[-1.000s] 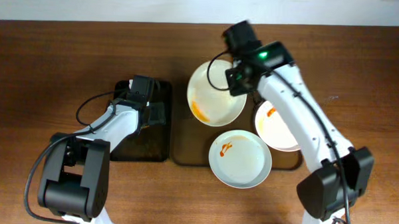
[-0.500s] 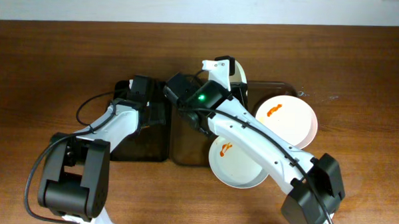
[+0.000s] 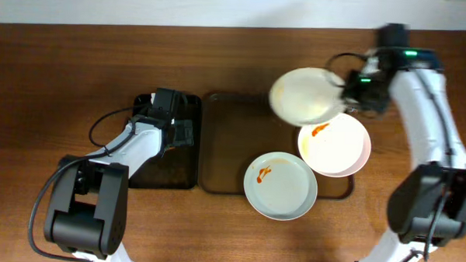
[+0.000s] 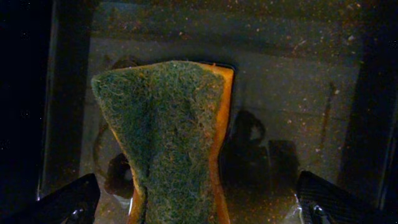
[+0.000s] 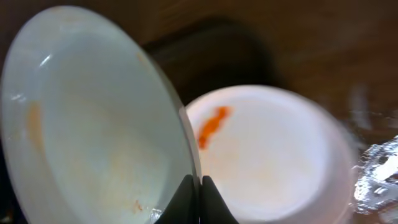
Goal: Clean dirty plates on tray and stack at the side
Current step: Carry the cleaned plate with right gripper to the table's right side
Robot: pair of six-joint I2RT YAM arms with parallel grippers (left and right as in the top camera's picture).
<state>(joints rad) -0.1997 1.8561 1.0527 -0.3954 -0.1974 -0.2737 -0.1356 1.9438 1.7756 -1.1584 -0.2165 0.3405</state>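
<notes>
My right gripper (image 3: 348, 90) (image 5: 199, 190) is shut on the rim of a white plate (image 3: 303, 95) (image 5: 93, 124), held tilted above the back right of the brown tray (image 3: 226, 138); faint orange marks show on its face. A pinkish plate (image 3: 335, 146) (image 5: 273, 155) with an orange smear lies below it at the tray's right end. Another smeared plate (image 3: 281, 185) rests on the tray's front edge. My left gripper (image 3: 171, 117) (image 4: 199, 208) hangs open over a green-topped orange sponge (image 4: 165, 130), which lies between the wide-apart fingertips (image 4: 68, 199), touching neither.
The sponge sits in a narrow black tray (image 3: 173, 164) (image 4: 298, 93) left of the brown tray. Bare wooden table (image 3: 64, 78) surrounds both trays. Something shiny and crumpled (image 5: 379, 171) shows at the right edge of the right wrist view.
The right arm has swung the held plate from over the tray's back left across to the back right. The left arm and sponge have not moved.
</notes>
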